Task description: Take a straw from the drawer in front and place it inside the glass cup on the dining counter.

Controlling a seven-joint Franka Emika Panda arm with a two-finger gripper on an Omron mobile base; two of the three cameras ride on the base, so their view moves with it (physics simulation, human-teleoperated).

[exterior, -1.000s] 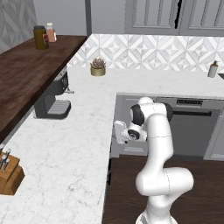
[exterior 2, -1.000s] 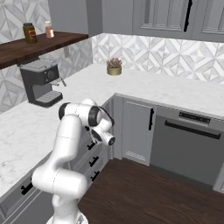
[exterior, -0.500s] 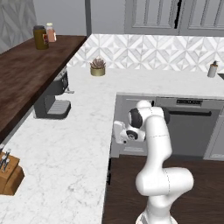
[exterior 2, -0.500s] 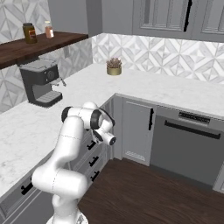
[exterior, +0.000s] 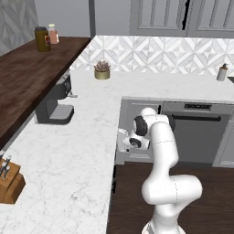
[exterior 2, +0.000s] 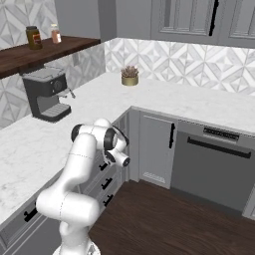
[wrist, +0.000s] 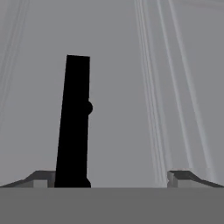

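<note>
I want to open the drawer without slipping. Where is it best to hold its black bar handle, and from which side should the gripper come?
Grip the black bar handle near its middle, coming straight at the drawer front. The bar is narrow and stands off the panel, so the open gripper should shift until its fingers straddle it across its width.

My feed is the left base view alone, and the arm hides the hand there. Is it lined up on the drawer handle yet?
Observer: In the hand view the black bar handle stands between the fingertips of the hand, but off centre, close to one tip.
Operator: Are the jaws open?
Observer: Yes, wide open, with nothing held.
Operator: Is the drawer out at all?
Observer: It looks closed. The hand faces the panelled front of the drawer, and in the right base view the fronts under the counter sit flush.
</note>
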